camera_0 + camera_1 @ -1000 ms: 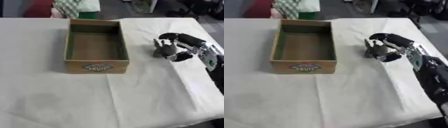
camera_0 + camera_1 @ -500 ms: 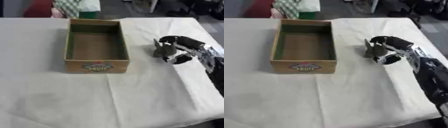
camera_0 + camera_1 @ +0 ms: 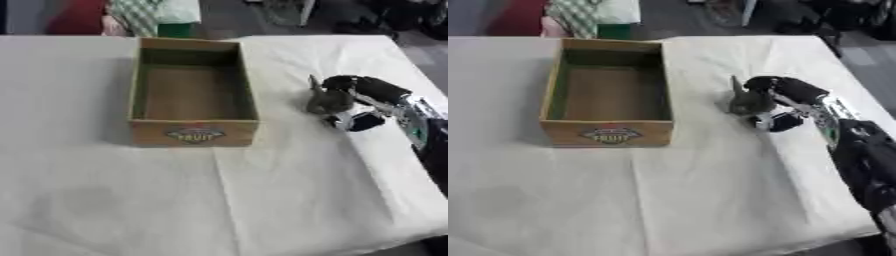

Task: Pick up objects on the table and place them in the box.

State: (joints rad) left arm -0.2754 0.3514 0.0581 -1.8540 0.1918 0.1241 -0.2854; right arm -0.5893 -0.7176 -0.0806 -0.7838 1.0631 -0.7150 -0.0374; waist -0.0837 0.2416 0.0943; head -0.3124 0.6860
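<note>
The right hand (image 3: 354,102) reaches in from the right side over the white tablecloth (image 3: 262,200), its fingers curled round a small grey-green object (image 3: 325,100). The object is dull and mottled, with a rounded lower body and a thin point sticking up from its upper left; what it is cannot be made out. It sits at the hand's left end, against the fingertips, low over or on the cloth; which of the two cannot be told.

To the left of the hand, apart from it, stands an open cardboard box (image 3: 193,131), long and shallow, with a brown floor, dark green inner walls and a printed label on its near wall. Nothing lies inside it.

Beyond the box, at the far edge of the table, a green-checked cloth (image 3: 579,12) and something red (image 3: 74,17) show.
</note>
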